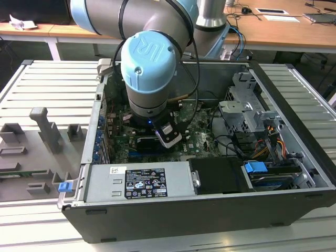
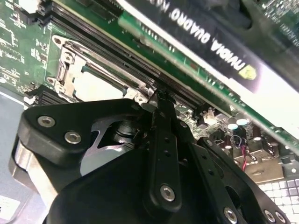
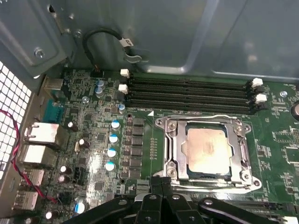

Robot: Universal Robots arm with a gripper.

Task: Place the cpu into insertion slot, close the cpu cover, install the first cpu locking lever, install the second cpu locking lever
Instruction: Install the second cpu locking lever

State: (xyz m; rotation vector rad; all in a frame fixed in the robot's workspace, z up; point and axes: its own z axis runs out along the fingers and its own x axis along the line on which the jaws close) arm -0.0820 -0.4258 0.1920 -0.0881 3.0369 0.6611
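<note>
The cpu (image 3: 209, 150), a pale square chip, lies in the insertion slot (image 3: 248, 157) on the green motherboard. The cpu cover (image 3: 174, 148), a silver frame, lies flat around it. Thin wire levers run along two opposite sides of the socket, one (image 3: 210, 188) beside my fingertips and one (image 3: 201, 116) by the memory slots. My gripper (image 3: 161, 180) is shut with nothing between its black fingers, its tips just off the socket's corner. In the second wrist view the gripper (image 2: 161, 97) points at the same socket, where the cpu (image 2: 96, 86) shows. In the exterior view the gripper (image 1: 169, 137) is down inside the open case.
Long black memory slots (image 3: 187, 91) run beside the socket. A black graphics card (image 2: 210, 42) stands close to the gripper. The case's grey wall (image 3: 187, 32) rises behind the board. Drive cages and cables (image 1: 252, 121) fill the case on the exterior view's right.
</note>
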